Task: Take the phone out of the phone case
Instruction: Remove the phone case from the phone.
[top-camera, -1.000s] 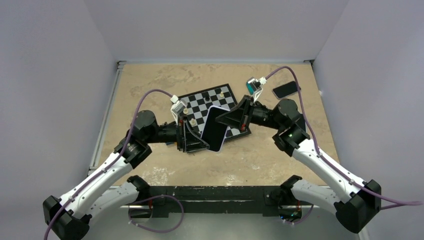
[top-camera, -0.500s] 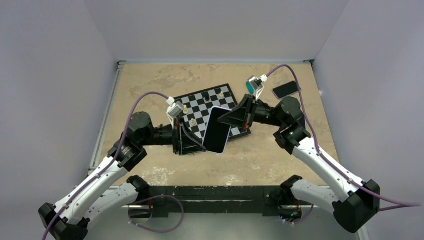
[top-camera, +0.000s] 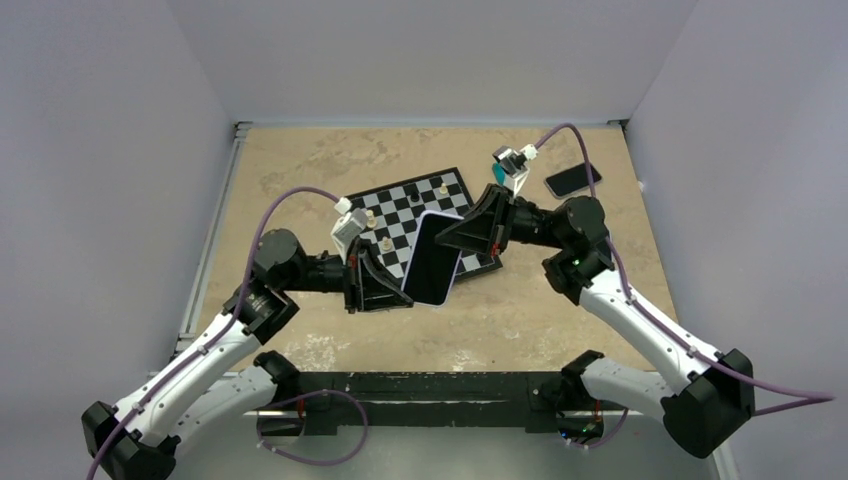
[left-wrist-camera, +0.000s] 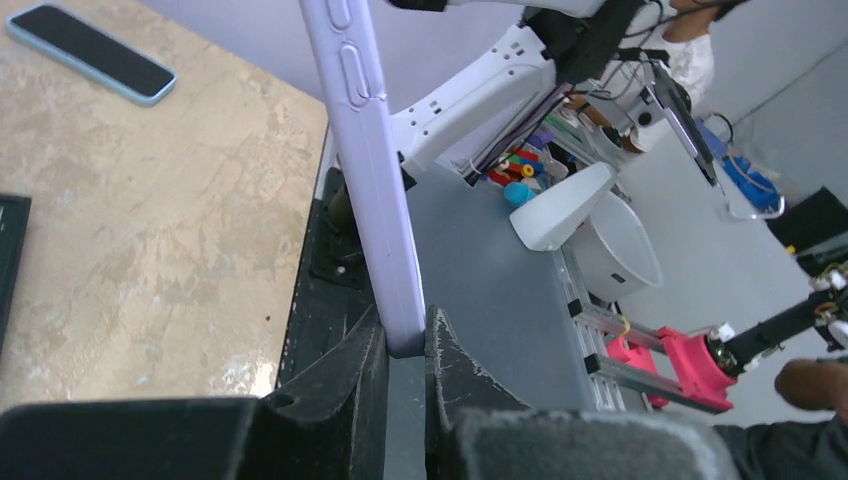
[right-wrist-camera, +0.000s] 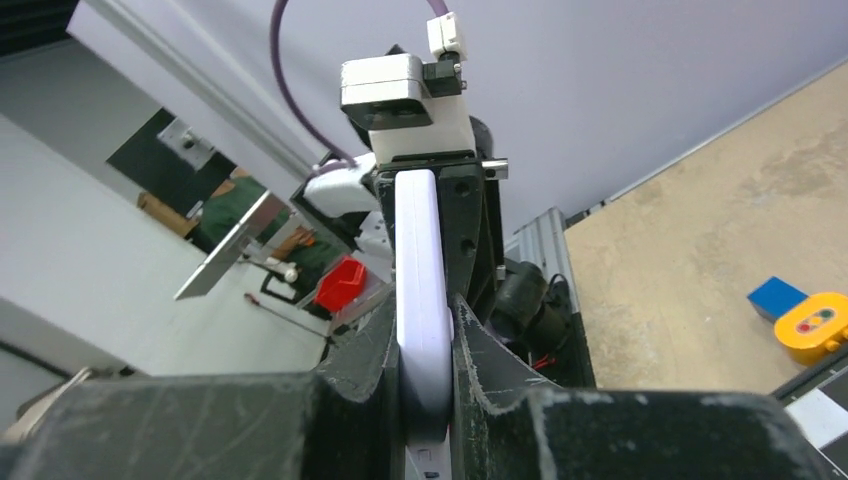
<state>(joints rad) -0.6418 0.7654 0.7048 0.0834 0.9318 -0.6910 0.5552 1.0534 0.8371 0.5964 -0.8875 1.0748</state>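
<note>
Phone case (top-camera: 432, 258) edges pinched between left end effector (top-camera: 405, 290) and right end effector (top-camera: 452, 232).

Phone (top-camera: 432, 262) seated in lilac case (left-wrist-camera: 365, 160); dark screen up, tilted, held clear above chessboard (top-camera: 400, 200) edge.

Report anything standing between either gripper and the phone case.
Nothing visible does: the left gripper and the right gripper each pinch the phone case directly, at opposite ends, fingers against its edges.

Phone case (top-camera: 432, 260) over chessboard (top-camera: 450, 200); second phone (top-camera: 572, 179) far right.
</note>
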